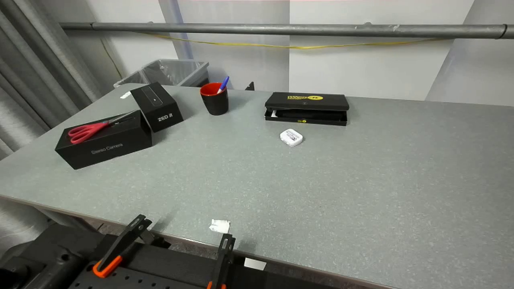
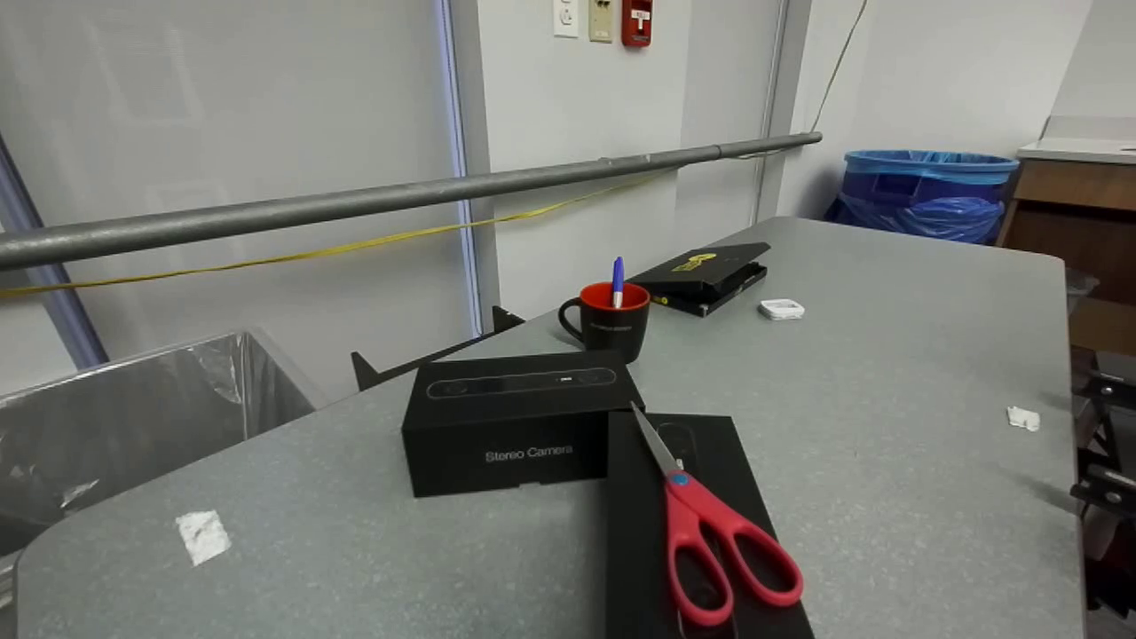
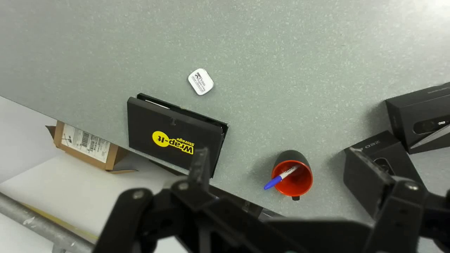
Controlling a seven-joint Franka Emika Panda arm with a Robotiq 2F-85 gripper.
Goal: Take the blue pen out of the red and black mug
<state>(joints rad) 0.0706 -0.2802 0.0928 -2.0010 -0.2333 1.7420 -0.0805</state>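
The mug (image 2: 614, 334) is matt outside and glossy inside, much like glazed ceramic, while the pen (image 3: 281, 177) looks to be smooth plastic. The table (image 1: 341, 192) has a speckled, laminate-like top, smooth with a low sheen. The scissors (image 2: 696, 504) pair bright metal blades with smooth plastic handles. The boxes (image 2: 515, 430) appear to be smooth matt card, and so does the Wrap-It box (image 3: 172, 135). The white case (image 3: 200, 82) is smooth; metal or plastic cannot be told. The scrap (image 2: 204, 537) looks like creased paper. The pipe (image 1: 281, 29) is dull, scuffed metal, the curtain (image 1: 44, 64) cloth, the carton (image 3: 88, 144) cardboard, and a shiny film (image 2: 151, 417) lines the plastic bin (image 1: 194, 75).
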